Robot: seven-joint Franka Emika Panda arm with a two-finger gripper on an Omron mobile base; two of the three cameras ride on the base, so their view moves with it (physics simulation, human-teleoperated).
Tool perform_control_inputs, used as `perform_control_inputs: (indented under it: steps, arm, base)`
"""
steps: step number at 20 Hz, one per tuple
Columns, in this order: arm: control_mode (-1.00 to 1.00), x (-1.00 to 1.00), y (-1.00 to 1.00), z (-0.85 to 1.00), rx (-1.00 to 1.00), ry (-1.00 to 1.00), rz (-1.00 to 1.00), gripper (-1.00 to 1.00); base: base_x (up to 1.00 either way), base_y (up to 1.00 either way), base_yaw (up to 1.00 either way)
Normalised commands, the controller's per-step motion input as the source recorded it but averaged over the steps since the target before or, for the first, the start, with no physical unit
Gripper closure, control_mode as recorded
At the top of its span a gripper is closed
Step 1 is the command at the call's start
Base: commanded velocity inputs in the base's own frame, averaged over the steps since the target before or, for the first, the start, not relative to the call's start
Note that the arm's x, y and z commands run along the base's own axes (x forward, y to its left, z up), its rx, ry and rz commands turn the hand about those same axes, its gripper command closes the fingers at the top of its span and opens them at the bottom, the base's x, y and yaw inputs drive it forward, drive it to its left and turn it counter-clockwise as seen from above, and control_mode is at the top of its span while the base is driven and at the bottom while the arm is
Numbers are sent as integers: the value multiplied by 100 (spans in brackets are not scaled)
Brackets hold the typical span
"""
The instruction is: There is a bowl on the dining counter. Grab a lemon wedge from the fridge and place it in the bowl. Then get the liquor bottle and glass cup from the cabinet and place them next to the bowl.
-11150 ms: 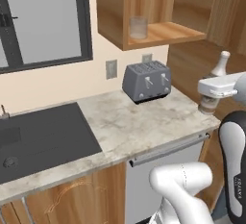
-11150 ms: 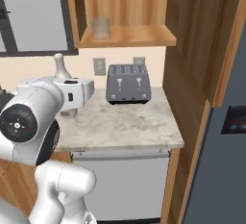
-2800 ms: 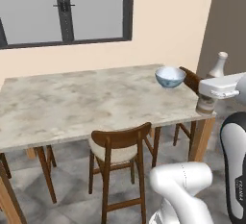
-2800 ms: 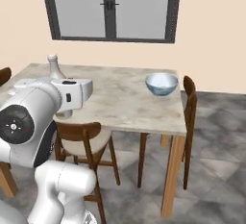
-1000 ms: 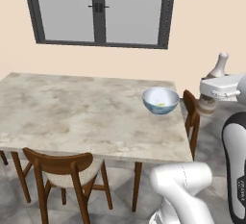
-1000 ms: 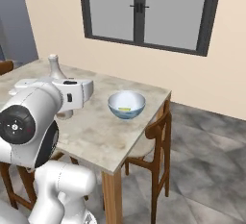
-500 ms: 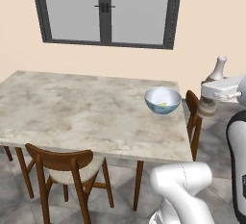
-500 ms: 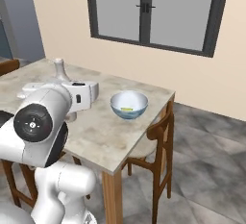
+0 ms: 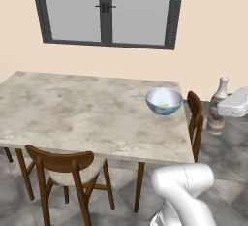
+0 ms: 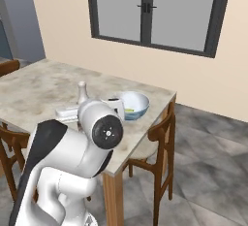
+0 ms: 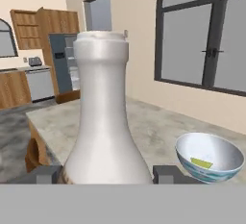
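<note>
Liquor bottle (image 11: 103, 117): a slim bottle with a long narrow pale neck that widens to a broad body; in the left base view (image 9: 217, 106) the lower body is banded greyish-brown and the neck is whitish. It stands upright.
Bottle position: held off the right end of the dining counter in the left base view, over the grey floor and just beyond the chair at that end. In the right base view (image 10: 82, 93) its neck rises behind the arm, with the table beyond it.
Gripper (image 11: 108, 174): the two dark fingertips stand on either side of the bottle's wide lower body, one at each flank, pressed against it. The jaws are spread wide and clamp the bottle.
Bowl (image 9: 164, 101): round, pale blue-white, glossy rim, with a blue pattern low on its outer wall. It sits on the dining counter near the right end, close to the far corner.
Bowl contents: one lemon wedge (image 9: 164, 105), a small yellow piece lying on the inner wall near the bottom; the hand view (image 11: 202, 162) shows it as a flat yellow-green sliver.
Bowl and bottle: apart, the bowl (image 11: 209, 158) lower and to the right of the bottle in the hand view.
Dining counter (image 9: 77, 113): beige marbled stone top on light wooden legs, below a dark-framed window.
Fridge (image 11: 67, 67): dark, far back in the hand view, apparently standing open, with pale shelves showing.
</note>
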Motion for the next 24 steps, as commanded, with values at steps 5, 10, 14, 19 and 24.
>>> perform_control_inputs:
  steps: [5, 10, 14, 19, 24]
  arm:
    - [-100, 8, 5, -56, -1, 11, 7, 100]
    - [-100, 43, 25, -67, -4, 9, 0, 100]
    - [-100, 38, 19, -73, -5, -1, 0, 100]
    - [-100, 24, 3, -67, -4, -11, 0, 100]
    - [-100, 37, 0, -49, 0, -7, 5, 100]
  base:
    - [0, 0, 0]
    - [0, 0, 0]
    - [0, 0, 0]
    - [0, 0, 0]
    - [0, 0, 0]
